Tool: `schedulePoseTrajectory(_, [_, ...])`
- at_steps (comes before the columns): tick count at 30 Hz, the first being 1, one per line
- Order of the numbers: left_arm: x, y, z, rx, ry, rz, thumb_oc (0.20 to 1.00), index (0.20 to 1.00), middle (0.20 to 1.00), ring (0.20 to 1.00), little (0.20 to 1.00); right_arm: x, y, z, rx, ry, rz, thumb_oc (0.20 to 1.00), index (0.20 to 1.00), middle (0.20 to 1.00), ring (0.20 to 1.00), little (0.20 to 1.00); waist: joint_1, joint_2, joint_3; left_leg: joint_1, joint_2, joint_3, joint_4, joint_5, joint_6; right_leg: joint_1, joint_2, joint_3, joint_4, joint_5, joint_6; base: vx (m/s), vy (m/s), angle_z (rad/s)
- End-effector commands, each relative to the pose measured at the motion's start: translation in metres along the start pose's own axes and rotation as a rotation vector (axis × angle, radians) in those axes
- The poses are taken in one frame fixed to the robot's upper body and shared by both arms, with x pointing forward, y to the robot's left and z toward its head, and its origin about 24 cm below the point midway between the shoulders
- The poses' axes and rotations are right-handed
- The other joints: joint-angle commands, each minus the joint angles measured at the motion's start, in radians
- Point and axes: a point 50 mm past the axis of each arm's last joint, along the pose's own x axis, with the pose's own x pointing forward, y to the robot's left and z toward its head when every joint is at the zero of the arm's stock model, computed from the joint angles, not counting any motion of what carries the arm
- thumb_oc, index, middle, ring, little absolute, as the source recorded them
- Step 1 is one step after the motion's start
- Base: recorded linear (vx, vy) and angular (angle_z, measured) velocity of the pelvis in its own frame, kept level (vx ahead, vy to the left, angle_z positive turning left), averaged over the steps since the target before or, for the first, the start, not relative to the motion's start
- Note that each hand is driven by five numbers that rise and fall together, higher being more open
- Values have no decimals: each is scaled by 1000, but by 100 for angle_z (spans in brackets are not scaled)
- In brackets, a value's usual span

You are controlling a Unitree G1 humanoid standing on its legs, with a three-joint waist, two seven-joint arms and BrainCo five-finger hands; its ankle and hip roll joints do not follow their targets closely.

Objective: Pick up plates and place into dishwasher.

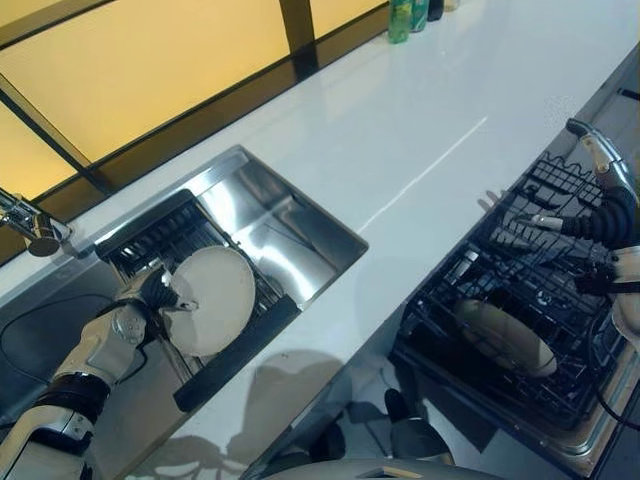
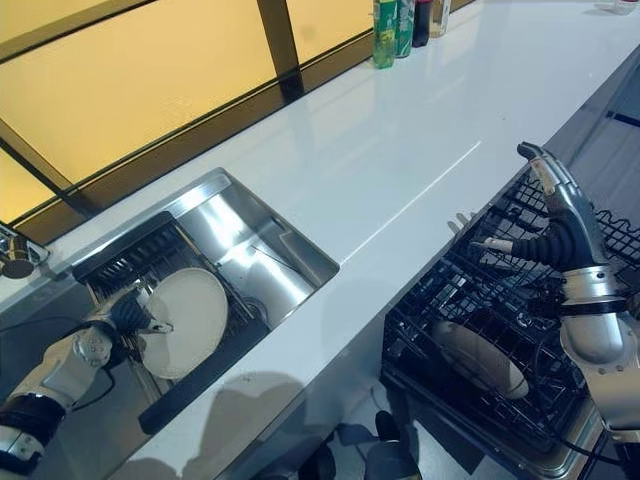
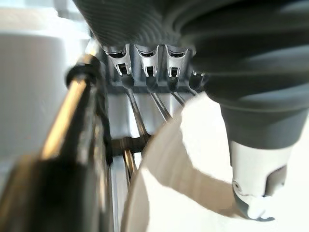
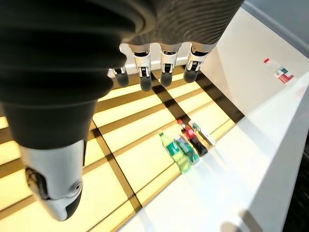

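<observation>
Plate (image 1: 210, 300) status: round cream-white ceramic plate stands near upright on its edge in the black wire drying rack (image 1: 150, 240) set in the stainless steel sink (image 1: 290, 235), face turned toward the dishwasher side. Left hand (image 1: 152, 292) is on its rim: the left wrist view shows fingers (image 3: 145, 104) running down behind the plate and the thumb (image 3: 258, 193) lying across its front face, so the hand straddles the plate, not yet gripping it. Looks like the grasp is the step in hand and the lift comes after.

Right hand (image 2: 520, 245) hovers over the black wire dishwasher rack (image 2: 470, 330), fingers straight and spread, holding nothing. It points out over the white glossy counter (image 1: 400, 130) toward the green and dark bottles (image 2: 400, 25) at the far end.

Second cream plate (image 1: 505, 335) already lies tilted in the dishwasher rack, below the right hand.

Key relation: the target rack is well apart from the sink, to the robot's right, with the counter strip between them. The racked plate's flat face roughly parallels that travel direction; left hand is the nearer one by far, the right is already parked at the rack. Judgement: lift clear of the tines, then either a long cross-body carry or a handover to the right hand.
</observation>
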Motion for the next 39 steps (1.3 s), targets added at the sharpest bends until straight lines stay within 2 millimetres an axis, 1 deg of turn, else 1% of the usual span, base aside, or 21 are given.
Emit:
schedulePoseTrajectory(1, [7, 36, 3, -71, -59, 138, 1000, 1000, 1000, 1000, 1000, 13, -11, 16, 30, -93, -88, 1000, 1000, 1000, 1000, 1000, 4, -61, -27, -126, -63, -26, 183, -72, 52, -57, -69, 1, 167, -61, 94, 0, 0, 0])
schedulePoseTrajectory(2, [7, 34, 12, -145, -109, 76, 1000, 1000, 1000, 1000, 1000, 12, -11, 15, 28, -88, -87, 1000, 1000, 1000, 1000, 1000, 4, -61, -25, -128, -63, -26, 187, -74, 53, -60, -69, 1, 172, -63, 94, 0, 0, 0])
schedulePoseTrajectory(4, [3, 20, 36, -282, -247, -121, 1000, 1000, 1000, 1000, 1000, 9, -10, 15, 26, -81, -88, 1000, 1000, 1000, 1000, 1000, 9, -61, -20, -133, -64, -28, 193, -74, 56, -65, -69, 0, 176, -61, 95, 0, 0, 0])
schedulePoseTrajectory(6, [-4, 8, 47, -387, -317, -260, 1000, 1000, 1000, 1000, 1000, 7, -9, 15, 26, -80, -93, 1000, 1000, 1000, 1000, 1000, 13, -57, -12, -131, -64, -29, 193, -73, 58, -66, -68, -1, 178, -56, 97, -6, 3, 2])
schedulePoseTrajectory(8, [-6, 1, 49, -405, -338, -340, 1000, 1000, 1000, 1000, 1000, 8, -9, 16, 27, -83, -93, 1000, 1000, 1000, 1000, 1000, 12, -54, -10, -124, -64, -25, 189, -76, 61, -64, -68, -1, 177, -57, 99, -6, 6, 2])
schedulePoseTrajectory(10, [-7, 1, 49, -407, -341, -361, 1000, 1000, 1000, 1000, 1000, 8, -9, 16, 27, -84, -91, 1000, 1000, 1000, 1000, 1000, 11, -53, -9, -122, -64, -23, 189, -76, 61, -62, -68, -1, 177, -57, 100, 0, 0, 0])
schedulePoseTrajectory(11, [-15, -6, 54, -458, -398, -583, 1000, 1000, 1000, 1000, 1000, 7, -10, 16, 31, -90, -82, 1000, 1000, 1000, 1000, 1000, 7, -48, -13, -111, -64, -16, 186, -80, 62, -52, -69, -2, 171, -56, 103, 0, 0, 0])
schedulePoseTrajectory(12, [-17, -7, 55, -462, -406, -614, 1000, 1000, 1000, 1000, 1000, 7, -10, 16, 33, -89, -81, 1000, 1000, 1000, 1000, 1000, 8, -47, -15, -109, -63, -15, 185, -80, 62, -51, -69, -2, 169, -55, 103, 0, 0, 0])
schedulePoseTrajectory(13, [-22, -10, 57, -474, -429, -718, 1000, 1000, 1000, 1000, 1000, 6, -11, 16, 35, -90, -74, 1000, 1000, 1000, 1000, 1000, 4, -44, -17, -104, -63, -11, 182, -80, 63, -48, -68, -1, 168, -55, 105, 0, 0, 0])
schedulePoseTrajectory(17, [-33, -17, 62, -526, -461, -944, 1000, 1000, 1000, 1000, 1000, 4, -8, 14, 43, -84, -55, 1000, 1000, 1000, 1000, 1000, 1, -39, -27, -84, -66, -9, 174, -82, 65, -32, -65, -2, 165, -58, 108, 16, -3, 2])
schedulePoseTrajectory(21, [-42, -24, 65, -573, -484, -1089, 1000, 1000, 1000, 1000, 1000, 3, -5, 12, 49, -74, -46, 1000, 1000, 1000, 1000, 1000, 3, -38, -35, -70, -70, -15, 169, -83, 68, -16, -66, -7, 160, -60, 109, 26, -24, 6])
schedulePoseTrajectory(26, [-53, -33, 69, -657, -520, -1190, 1000, 1000, 1000, 1000, 1000, 0, -3, 11, 58, -52, -41, 1000, 1000, 1000, 1000, 1000, 15, -46, -48, -56, -72, -24, 165, -89, 70, 1, -70, -20, 153, -64, 114, 8, -49, 6])
schedulePoseTrajectory(28, [-57, -34, 71, -688, -543, -1223, 1000, 1000, 1000, 1000, 1000, -1, -2, 10, 62, -45, -42, 1000, 1000, 1000, 1000, 1000, 18, -49, -51, -51, -71, -26, 162, -89, 69, 7, -70, -26, 150, -64, 115, 1, -56, 0])
schedulePoseTrajectory(30, [-65, -35, 76, -717, -599, -1302, 1000, 1000, 1000, 1000, 1000, -3, -1, 10, 68, -37, -44, 1000, 1000, 1000, 1000, 1000, 26, -53, -57, -48, -70, -28, 159, -90, 69, 15, -72, -33, 143, -65, 117, -5, -67, -4])
schedulePoseTrajectory(31, [-69, -35, 78, -704, -623, -1341, 768, 768, 768, 768, 768, -4, 0, 10, 71, -33, -44, 1000, 1000, 1000, 1000, 1000, 28, -54, -60, -45, -69, -29, 158, -91, 69, 18, -72, -36, 141, -65, 117, -7, -58, -1])
schedulePoseTrajectory(32, [-75, -35, 81, -679, -648, -1382, 200, 200, 200, 200, 200, -5, 1, 9, 74, -30, -45, 1000, 1000, 1000, 1000, 1000, 31, -54, -62, -43, -68, -31, 157, -91, 69, 21, -71, -39, 139, -64, 117, -8, -58, 2])
schedulePoseTrajectory(35, [-85, -31, 88, -597, -695, -1463, 200, 200, 200, 200, 200, -5, 1, 9, 81, -27, -45, 1000, 1000, 1000, 1000, 1000, 34, -55, -69, -39, -69, -38, 155, -91, 68, 29, -72, -46, 132, -63, 117, -21, -54, 2])
schedulePoseTrajectory(39, [-93, -27, 92, -540, -716, -1513, 200, 200, 200, 200, 200, -6, 2, 9, 89, -18, -51, 1000, 1000, 1000, 1000, 1000, 43, -57, -78, -34, -68, -46, 152, -92, 66, 40, -72, -55, 124, -65, 118, -26, -52, 6])
